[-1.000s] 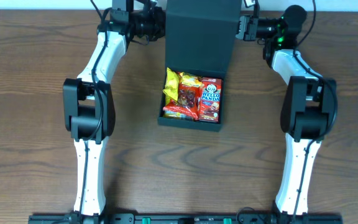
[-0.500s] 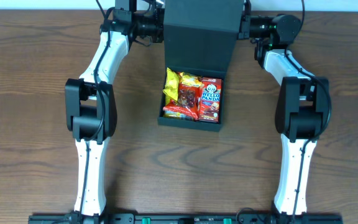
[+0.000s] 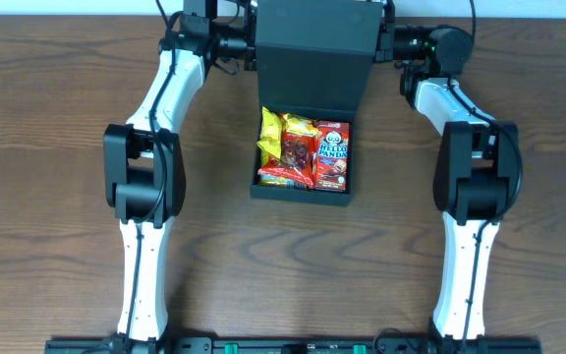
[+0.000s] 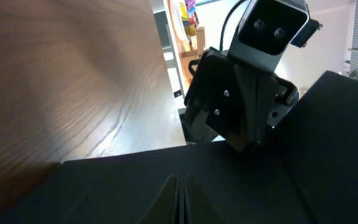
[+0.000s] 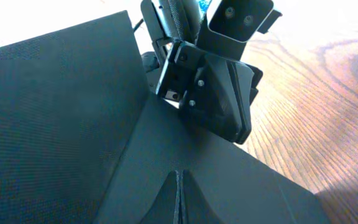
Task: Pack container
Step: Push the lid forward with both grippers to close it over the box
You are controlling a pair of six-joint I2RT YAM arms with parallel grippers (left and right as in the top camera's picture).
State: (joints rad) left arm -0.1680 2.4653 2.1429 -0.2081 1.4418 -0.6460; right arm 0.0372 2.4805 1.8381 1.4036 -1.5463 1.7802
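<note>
overhead gives you the container, a matte black shallow box. it sits open on the table, nearer the arm bases than either gripper and on the midline between them. its flap lid is swung up from the back edge and fills the gap between the two grippers. inside the box, snack packets lie side by side. a red hello panda packet is on the right gripper's side and a yellow packet on the left gripper's side. a red packet lies just beyond the yellow one, toward the front wall.

your left gripper is at the flap's left edge and your right gripper at its right edge, facing each other across the card. in the left wrist view the fingers are drawn together to a thin seam, with the other gripper's body straight ahead past the flap. the right wrist view shows its own fingers the same way. both pairs are black against black card, so the contact is hard to read, but each looks shut behind the flap, pushing it from there.

brown wood-grain table spreads outward from each gripper.
</note>
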